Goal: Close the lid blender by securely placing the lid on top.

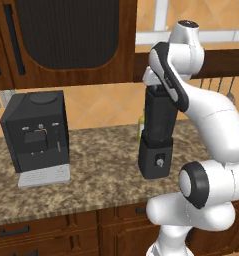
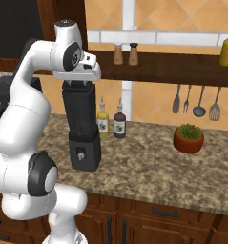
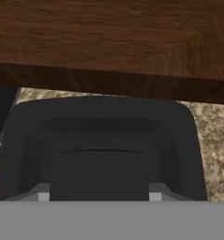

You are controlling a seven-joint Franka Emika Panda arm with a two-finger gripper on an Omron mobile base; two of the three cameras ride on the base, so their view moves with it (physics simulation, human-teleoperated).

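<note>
Arm bent over, tool clamping lid atop blender.

Two base cameras behind the arm, one camera on the hand.
The left base view looks forward and down from behind-left, the right base view from behind-right; both share the granite counter and the blender at mid distance. The hand view looks steeply down, very near, onto the blender's dark top, with the counter beyond.

No legible text, labels, brands or numbers anywhere on the things here.
</note>
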